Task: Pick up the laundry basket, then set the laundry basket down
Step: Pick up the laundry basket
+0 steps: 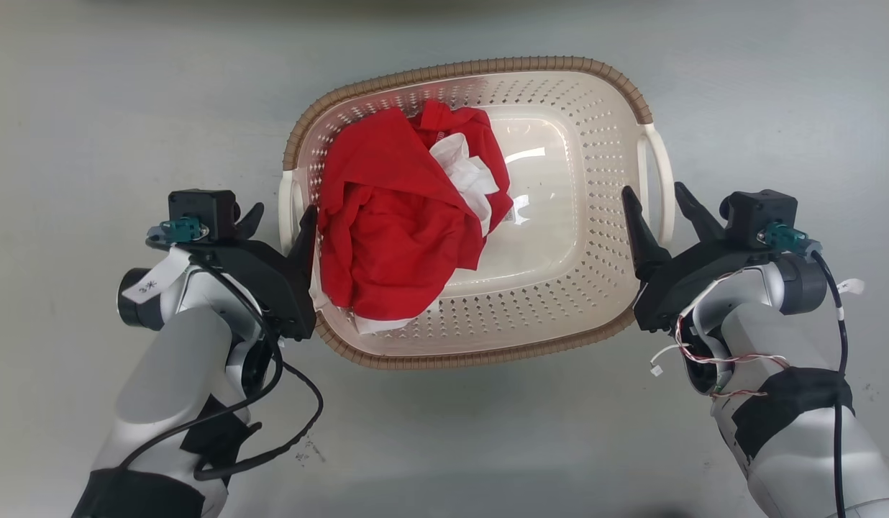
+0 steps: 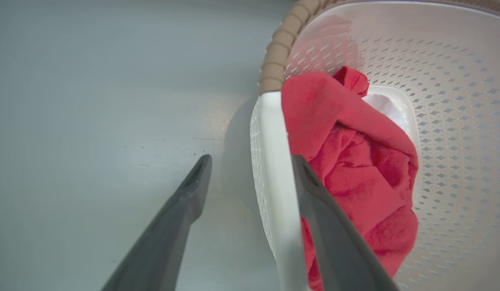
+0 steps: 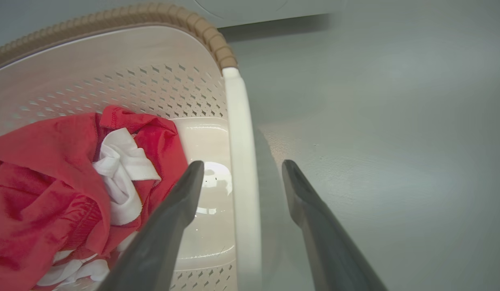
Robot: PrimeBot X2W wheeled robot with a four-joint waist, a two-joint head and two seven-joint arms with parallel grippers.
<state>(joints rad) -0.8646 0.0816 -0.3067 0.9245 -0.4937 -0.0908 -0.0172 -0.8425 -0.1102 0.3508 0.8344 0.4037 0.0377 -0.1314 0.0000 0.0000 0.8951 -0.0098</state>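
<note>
Dark two-fingered left gripper (image 1: 283, 212) and right gripper (image 1: 653, 191), fingers spread, each straddle a white side handle (image 1: 662, 169) of the cream perforated brown-rimmed plastic laundry basket (image 1: 559, 302) sitting on grey floor (image 1: 444, 446) between them; best closed together, then raised level.

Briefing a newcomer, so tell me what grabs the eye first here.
A red cloth is heaped in the left half of the basket, on its cream bottom. The open left gripper straddles the left handle; the open right gripper straddles the right handle.
</note>
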